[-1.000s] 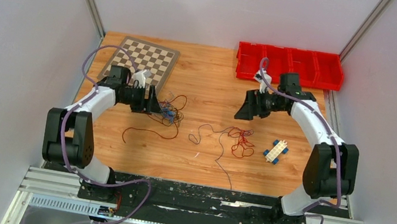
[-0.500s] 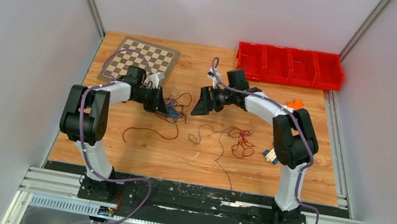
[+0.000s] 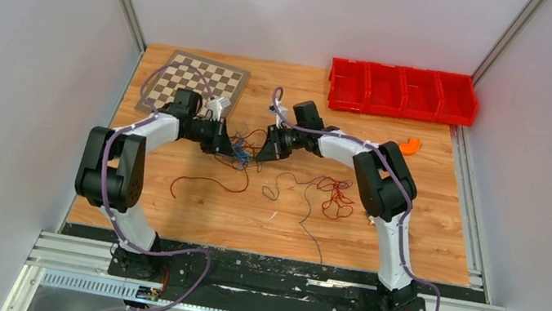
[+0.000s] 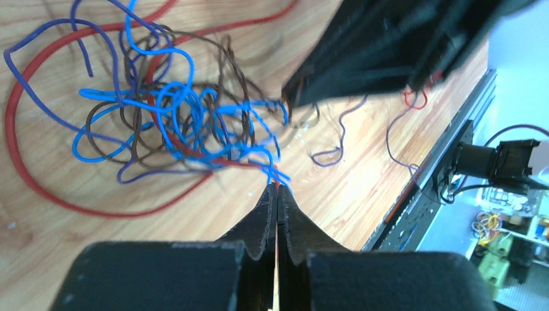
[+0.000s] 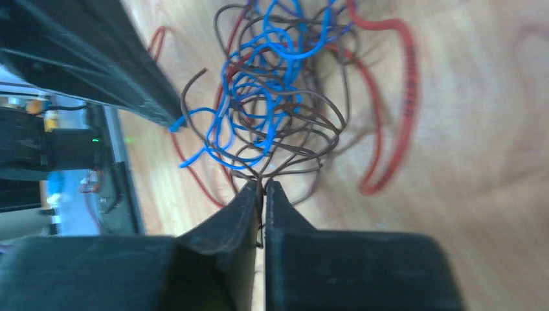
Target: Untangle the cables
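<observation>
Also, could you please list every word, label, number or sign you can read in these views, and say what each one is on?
No text can be read in any view.
chessboard: plain squares, no letters or numbers visible.
red bins: no labels visible.
cables: no print visible.
clutter past the table's edge, left wrist view: too blurred to read.

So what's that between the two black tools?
A cable tangle of blue, brown and red wires; the left tool and right tool each pinch a strand. Both wrist views show it.
</observation>
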`<action>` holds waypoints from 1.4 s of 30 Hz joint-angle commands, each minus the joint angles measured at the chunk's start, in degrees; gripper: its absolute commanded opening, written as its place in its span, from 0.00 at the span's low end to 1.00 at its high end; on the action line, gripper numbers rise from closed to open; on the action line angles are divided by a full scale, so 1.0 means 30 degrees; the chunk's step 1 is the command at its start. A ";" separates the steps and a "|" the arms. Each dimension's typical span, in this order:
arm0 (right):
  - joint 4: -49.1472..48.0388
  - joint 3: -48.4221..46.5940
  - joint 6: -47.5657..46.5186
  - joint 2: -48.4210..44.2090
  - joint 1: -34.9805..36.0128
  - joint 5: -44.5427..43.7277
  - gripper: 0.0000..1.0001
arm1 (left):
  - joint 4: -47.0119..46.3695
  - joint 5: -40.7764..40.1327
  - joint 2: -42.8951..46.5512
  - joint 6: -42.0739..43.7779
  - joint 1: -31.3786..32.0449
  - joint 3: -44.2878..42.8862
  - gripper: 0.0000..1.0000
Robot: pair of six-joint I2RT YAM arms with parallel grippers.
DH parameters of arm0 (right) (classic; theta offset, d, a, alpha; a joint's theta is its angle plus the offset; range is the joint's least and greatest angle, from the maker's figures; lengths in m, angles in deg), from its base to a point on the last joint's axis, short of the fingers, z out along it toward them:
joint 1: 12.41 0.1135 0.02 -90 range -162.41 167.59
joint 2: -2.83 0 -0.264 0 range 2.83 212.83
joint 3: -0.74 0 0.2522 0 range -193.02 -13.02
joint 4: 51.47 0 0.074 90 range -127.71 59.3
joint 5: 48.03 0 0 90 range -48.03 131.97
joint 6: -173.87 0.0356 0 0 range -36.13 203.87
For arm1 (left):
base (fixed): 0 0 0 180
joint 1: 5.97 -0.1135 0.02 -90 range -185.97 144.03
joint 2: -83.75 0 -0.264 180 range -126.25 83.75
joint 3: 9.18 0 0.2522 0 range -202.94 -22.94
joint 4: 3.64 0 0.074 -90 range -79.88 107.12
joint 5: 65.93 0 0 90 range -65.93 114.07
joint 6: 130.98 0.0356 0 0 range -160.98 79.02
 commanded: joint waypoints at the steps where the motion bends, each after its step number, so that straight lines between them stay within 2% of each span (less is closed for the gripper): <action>1: 0.1279 0.0931 -0.2187 -0.3052 -0.2089 -0.1210 0.00 | 0.2024 0.0102 0.3771 0.2086 -0.0647 -0.0180 0.00; 4: 0.2523 0.2099 -0.3651 -0.5396 -0.3618 -0.1941 0.00 | 0.3340 0.0142 0.6136 0.2602 -0.2596 0.0275 0.00; 7: 0.4019 0.2723 -0.5070 -0.6724 -0.4888 -0.2163 0.00 | 0.4747 -0.0425 0.7302 0.4002 -0.4232 0.0283 0.00; 9: 0.4477 0.2934 -0.5391 -0.7229 -0.5335 -0.1540 0.00 | 0.5690 -0.0166 0.7753 0.5152 -0.5371 0.0112 0.00; 10: 0.4657 0.2985 -0.5553 -0.7353 -0.5372 -0.1061 0.00 | 0.6148 0.0328 0.7872 0.6598 -0.5337 -0.0049 0.02; 11: 0.4815 0.2980 -0.5639 -0.7372 -0.5354 -0.0506 0.00 | 0.6609 0.0420 0.7945 0.7201 -0.4851 -0.0066 0.23; 12: 0.4857 0.2958 -0.5576 -0.7297 -0.5286 0.0123 0.00 | 0.6608 0.0438 0.8147 0.8114 -0.4521 0.0009 0.38; 13: 0.4880 0.2896 -0.5503 -0.7149 -0.5201 0.0770 0.00 | 0.6109 0.0416 0.8244 0.8383 -0.3577 0.0124 0.63; 15: 0.5027 0.2562 -0.5461 -0.6811 -0.4916 0.1954 0.00 | 0.4366 -0.0049 0.8412 0.8425 -0.1957 0.0495 0.78; 17: 0.5073 0.2088 -0.5378 -0.6807 -0.4680 0.3552 0.00 | 0.2522 0.0130 0.8072 0.8108 -0.0572 0.0626 0.83; 21: 0.5097 0.0911 -0.5218 -0.7979 -0.3881 0.5902 0.00 | -0.0375 0.0796 0.7098 0.7283 0.1364 0.0450 0.87; 25: 0.5078 0.0751 -0.5153 -0.8986 -0.3168 0.6657 0.00 | -0.2641 0.0666 0.6833 0.8565 0.3078 0.1471 0.89; 30: 0.5067 0.0787 -0.4925 -0.8590 -0.2920 0.6765 0.00 | -0.5342 0.0315 0.6045 0.8642 0.5157 0.1849 0.88; 33: 0.5020 0.0399 -0.4787 -0.8391 -0.2706 0.7141 0.00 | -0.6091 0.0316 0.4434 0.8215 0.5772 0.1333 0.86; 35: 0.4978 0.0177 -0.4668 -0.8388 -0.2646 0.7208 0.00 | -0.6033 0.0572 0.3279 0.8213 0.6071 0.0804 0.79; 37: 0.4973 -0.0101 -0.4568 -0.8371 -0.2675 0.7256 0.00 | -0.6165 0.0655 0.2442 0.8056 0.6255 0.0533 0.68; 38: 0.4975 -0.0196 -0.4549 -0.8411 -0.2736 0.7271 0.00 | -0.6532 0.0482 0.2018 0.7841 0.6287 0.0488 0.54; 39: 0.4968 -0.0263 -0.4477 -0.8467 -0.2842 0.7354 0.00 | -0.6705 0.0336 0.1840 0.7336 0.6263 0.0316 0.44; 40: 0.5004 -0.0297 -0.4354 -0.8525 -0.3068 0.7460 0.00 | -0.6597 0.0146 0.1618 0.6873 0.6113 0.0175 0.25; 42: 0.5012 -0.0311 -0.4189 -0.8826 -0.3769 0.7544 0.00 | -0.6499 0.0082 0.1865 0.5489 0.5447 0.0161 0.04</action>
